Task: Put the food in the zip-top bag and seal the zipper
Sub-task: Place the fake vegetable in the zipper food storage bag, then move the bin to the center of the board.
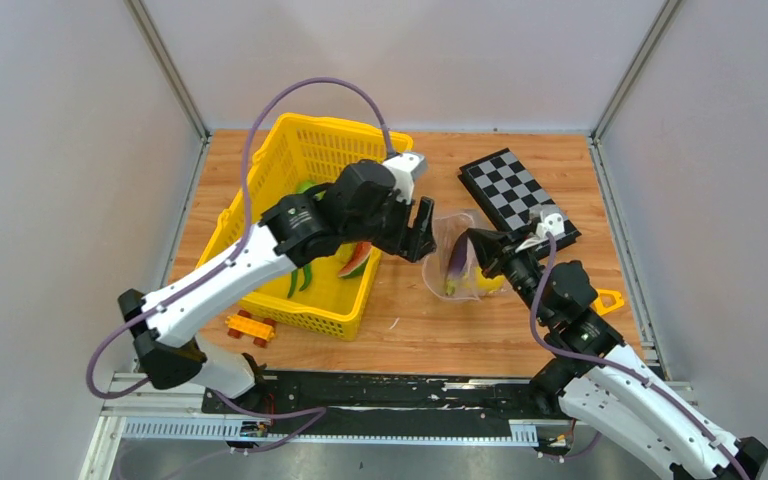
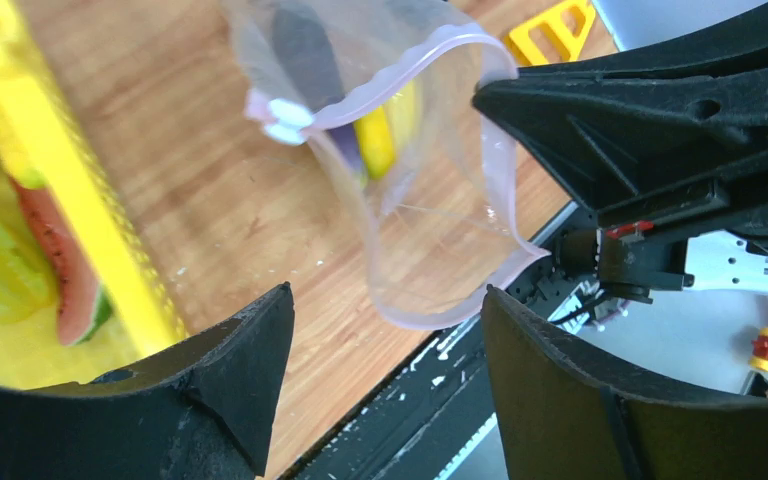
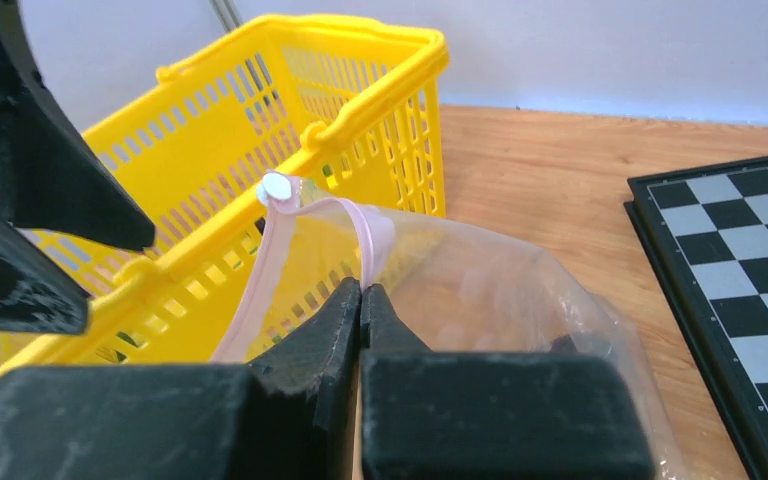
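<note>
The clear zip-top bag (image 1: 447,250) stands open on the wood between the arms, with a purple eggplant (image 1: 457,262) and a yellow fruit (image 1: 487,284) inside. My right gripper (image 3: 362,290) is shut on the pink zipper (image 3: 372,240) strip at the bag's rim and holds the mouth up. Just left of the mouth, my left gripper (image 2: 388,298) is open with nothing between its fingers. The left wrist view looks into the bag (image 2: 430,220), where the eggplant (image 2: 305,50) and yellow fruit (image 2: 380,140) show. A watermelon slice (image 1: 356,262) and green pods (image 1: 300,278) lie in the basket.
The yellow lattice basket (image 1: 290,150) sits left of the bag, under the left arm. A chequerboard (image 1: 516,193) lies at the back right. An orange toy car (image 1: 249,327) rests in front of the basket. A small yellow frame (image 1: 610,298) lies by the right arm.
</note>
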### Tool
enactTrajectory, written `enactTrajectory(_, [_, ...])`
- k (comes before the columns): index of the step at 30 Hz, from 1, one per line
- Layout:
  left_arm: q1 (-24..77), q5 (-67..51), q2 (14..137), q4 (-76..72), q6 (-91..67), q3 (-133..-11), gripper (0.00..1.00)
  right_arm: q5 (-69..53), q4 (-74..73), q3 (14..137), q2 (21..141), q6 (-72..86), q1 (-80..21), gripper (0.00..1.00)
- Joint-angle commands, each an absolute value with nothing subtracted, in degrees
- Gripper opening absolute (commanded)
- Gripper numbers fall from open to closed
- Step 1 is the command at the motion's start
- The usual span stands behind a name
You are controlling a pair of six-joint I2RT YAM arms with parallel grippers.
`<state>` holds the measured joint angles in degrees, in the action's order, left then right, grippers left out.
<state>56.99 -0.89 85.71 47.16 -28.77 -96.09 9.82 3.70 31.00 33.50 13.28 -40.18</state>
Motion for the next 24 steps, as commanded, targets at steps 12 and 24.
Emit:
enactTrajectory(12, [50.2,17.3,59.8,50.4,-19.0,-82.4,1.00,13.1,0.3,32.5,32.0,13.0,-39.8,0.00])
enactTrajectory(24, [39.8,8.4,59.6,55.6,-22.1,-76.5,1.00,13.1,-4.9,39.0,40.4,6.2,-39.8,0.00])
